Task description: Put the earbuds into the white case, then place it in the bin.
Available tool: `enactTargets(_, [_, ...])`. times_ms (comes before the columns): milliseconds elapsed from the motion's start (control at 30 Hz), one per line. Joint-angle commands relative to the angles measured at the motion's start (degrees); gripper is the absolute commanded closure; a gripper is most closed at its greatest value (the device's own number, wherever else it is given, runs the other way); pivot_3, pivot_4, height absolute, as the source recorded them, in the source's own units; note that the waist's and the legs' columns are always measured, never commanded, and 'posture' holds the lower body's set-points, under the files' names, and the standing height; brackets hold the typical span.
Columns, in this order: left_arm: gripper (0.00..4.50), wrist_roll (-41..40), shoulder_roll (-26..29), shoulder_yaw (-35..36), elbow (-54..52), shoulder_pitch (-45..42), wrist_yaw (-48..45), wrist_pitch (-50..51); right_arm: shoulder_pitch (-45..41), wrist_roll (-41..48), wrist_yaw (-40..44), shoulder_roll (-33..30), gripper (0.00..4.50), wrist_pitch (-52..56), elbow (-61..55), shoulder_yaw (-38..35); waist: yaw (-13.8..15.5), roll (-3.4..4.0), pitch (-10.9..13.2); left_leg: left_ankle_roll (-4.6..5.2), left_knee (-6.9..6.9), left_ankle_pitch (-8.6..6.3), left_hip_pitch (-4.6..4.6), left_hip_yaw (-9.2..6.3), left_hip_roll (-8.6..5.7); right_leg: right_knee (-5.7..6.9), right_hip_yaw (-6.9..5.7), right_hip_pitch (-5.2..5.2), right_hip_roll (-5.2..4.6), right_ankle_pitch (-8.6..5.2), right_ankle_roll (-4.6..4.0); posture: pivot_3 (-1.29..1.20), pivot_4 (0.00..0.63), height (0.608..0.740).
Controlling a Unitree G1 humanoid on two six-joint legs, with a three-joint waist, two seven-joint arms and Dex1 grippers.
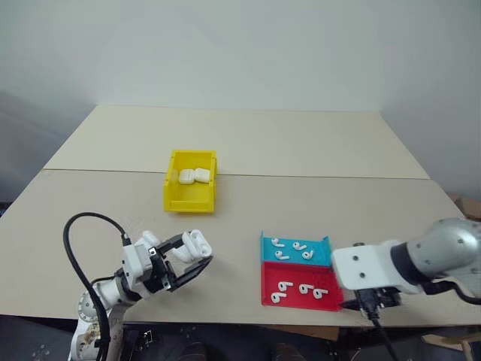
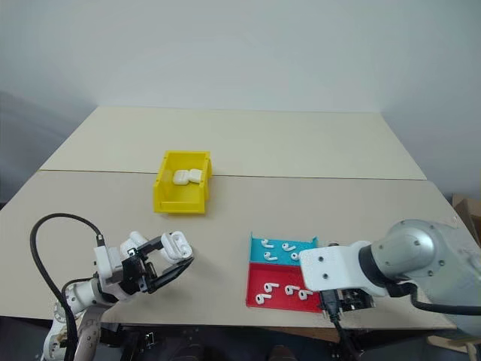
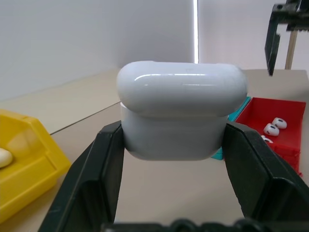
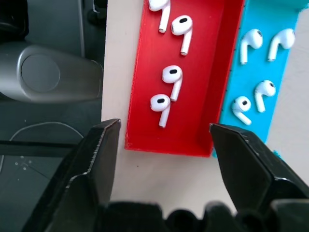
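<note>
At lower left, the left gripper point(image 1: 197, 256) is clamped on the white case point(image 1: 195, 243), squeezed between both jaws. At lower right, the right gripper point(image 4: 161, 145) hangs wide open, empty, over earbuds point(image 4: 171, 77) in the red tray point(image 4: 140, 96).

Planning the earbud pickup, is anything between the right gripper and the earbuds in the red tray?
Nothing visible. The right gripper hangs open over the red tray's near end, and the earbuds lie uncovered inside it.
</note>
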Motion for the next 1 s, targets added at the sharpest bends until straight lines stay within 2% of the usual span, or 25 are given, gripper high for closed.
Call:
enactTargets(33, [1.73,-5.4,3.3,-0.1,-4.6,1.3,-1.8,4.4,-4.5,-5.9,2.0,2.4,0.9,0.4,1.6,5.7,-0.2,0.01,0.0,0.0,0.0,0.0,0.0,0.0,0.0,0.01,0.0,-0.01,0.0,0.0,0.0,0.0,0.15,0.74])
enactTargets(67, [1.73,-5.6,3.7,-0.4,-4.2,1.4,-2.7,3.6,-5.7,-7.1,2.7,3.4,0.9,0.5,2.1,7.3,-0.2,0.02,0.0,0.0,0.0,0.0,0.01,0.0,0.03,0.0,-0.01,-0.01,0.01,0.0,0.0,0.0,0.15,0.74])
enactTargets(167, [1.73,-6.0,4.0,-1.1,-3.1,1.4,-4.7,2.2,-8.2,-11.2,4.6,5.7,1.46,0.0,3.5,11.5,0.0,0.03,0.0,0.0,0.0,0.0,0.02,0.01,0.02,0.0,-0.01,0.0,0.0,0.0,0.0,0.0,0.15,0.74])
enactTargets(300, [1.73,-6.5,3.7,-1.8,-3.5,1.3,-4.9,2.8,-10.1,-15.7,6.1,8.8,1.46,-0.1,5.2,15.6,0.1,0.03,0.0,0.0,0.0,0.0,0.0,0.01,0.01,-0.01,-0.03,-0.01,0.0,0.0,0.0,0.0,0.15,0.74])
enactTargets(500, [1.73,-4.9,4.0,-3.0,-3.9,0.9,-3.8,2.9,-9.6,-19.1,8.0,11.2,1.46,-0.2,5.6,18.1,0.1,0.03,0.0,0.0,0.0,0.0,0.0,0.01,0.01,-0.01,-0.03,-0.01,0.0,0.0,0.0,0.0,0.15,0.74])
enactTargets(533, [1.73,-4.7,4.2,-3.1,-4.0,0.8,-3.5,3.1,-9.2,-19.9,7.8,11.4,1.83,-0.2,5.8,18.3,0.1,0.03,0.0,0.0,0.0,0.0,0.0,0.01,0.01,-0.01,-0.03,-0.01,0.0,0.0,0.0,0.0,0.15,0.74])
enactTargets(1000, [1.73,-3.9,4.7,-4.0,-4.7,0.2,-0.2,3.1,-6.6,-24.1,8.6,14.2,1.83,-0.6,7.0,18.8,0.0,0.03,0.0,0.0,0.0,0.0,0.01,0.0,0.01,0.0,-0.03,-0.01,0.02,0.0,-0.01,0.0,0.15,0.74])
